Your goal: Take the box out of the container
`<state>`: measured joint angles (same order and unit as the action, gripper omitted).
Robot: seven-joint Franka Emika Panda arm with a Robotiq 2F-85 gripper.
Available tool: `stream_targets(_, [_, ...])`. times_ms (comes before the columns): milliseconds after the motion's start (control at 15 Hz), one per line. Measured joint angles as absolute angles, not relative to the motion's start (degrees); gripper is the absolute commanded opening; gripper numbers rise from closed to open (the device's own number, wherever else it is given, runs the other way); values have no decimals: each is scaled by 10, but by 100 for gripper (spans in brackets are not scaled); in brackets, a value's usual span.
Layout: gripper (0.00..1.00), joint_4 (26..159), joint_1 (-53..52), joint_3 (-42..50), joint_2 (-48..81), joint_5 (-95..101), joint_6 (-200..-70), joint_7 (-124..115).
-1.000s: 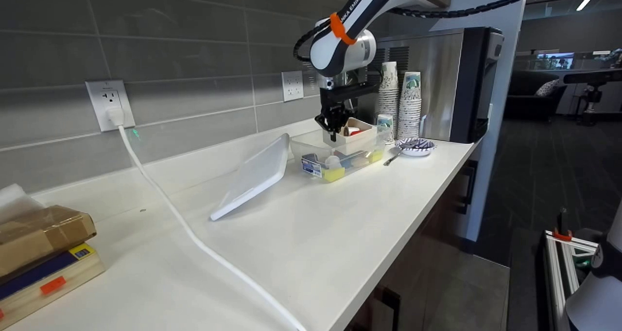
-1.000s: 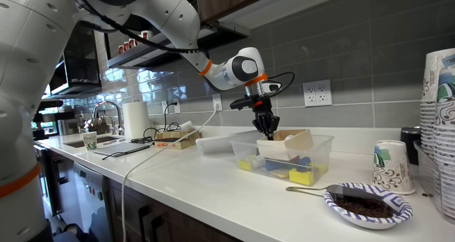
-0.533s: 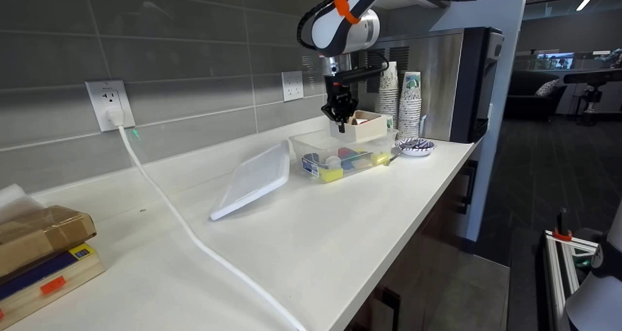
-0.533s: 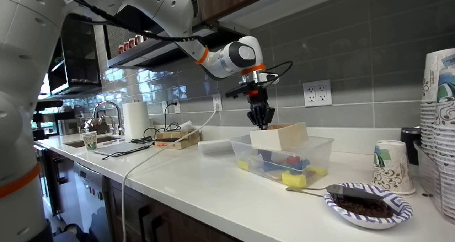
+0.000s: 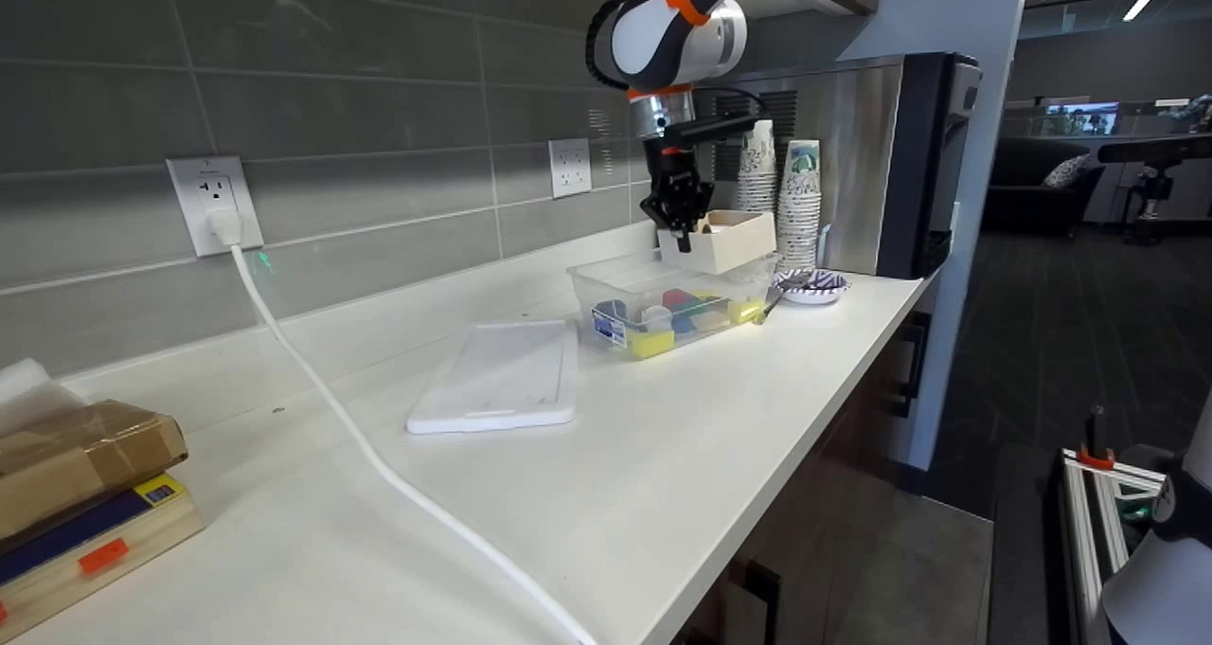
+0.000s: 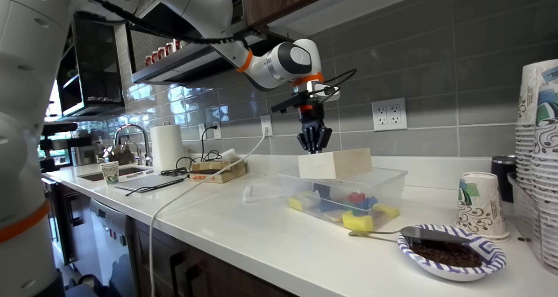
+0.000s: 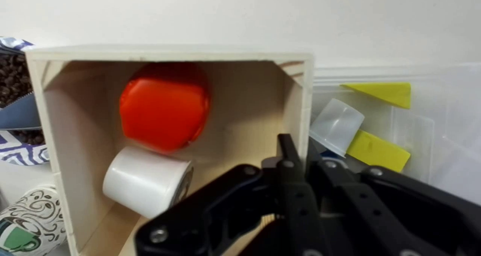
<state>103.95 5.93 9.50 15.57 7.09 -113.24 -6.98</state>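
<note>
The gripper [image 7: 303,147] points down, its fingers [image 7: 288,149] pinching one side wall of the wooden box [image 6: 333,165], which hangs over the clear bin [image 6: 392,186]; whether its base clears the rim cannot be told. Box contents: red item [image 7: 165,111], white cup [image 7: 144,182]. Bin contents: yellow blocks [image 6: 357,221], red block [image 6: 356,197], translucent cup [image 7: 337,126].

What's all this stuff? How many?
Box: 1, tan, above bin.
Bin: 1, clear, on counter.
Lid: 1, white, on counter.
Pieces: several, mixed colours, in bin.
Lump: 1, red, in box.
Tub: 1, white, in box.
Bowl: 1, purple, white, on counter.
Server: 1, grey, across bowl.
Cups: many, white, on counter.
Machine: 1, silver, black, on counter.
Roll: 1, white, on counter.
Carton stack: 1, mostly tan, on counter.
Cords: several, white, black, on counter.
Arm: 1, white, above counter.
Gripper: 1, black, holding box.
</note>
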Motion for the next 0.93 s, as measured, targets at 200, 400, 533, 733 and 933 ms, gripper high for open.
stream_targets(200, [2,1049,61,95,152,71,-1130,-70])
stream_targets(400, [2,1069,61,95,138,71,-1137,-66])
stream_targets(533, [2,1090,61,95,123,74,-1155,-66])
stream_targets(733, [2,1134,61,94,95,83,-1187,-66])
stream_targets(933, [2,1187,61,92,62,94,-1226,-66])
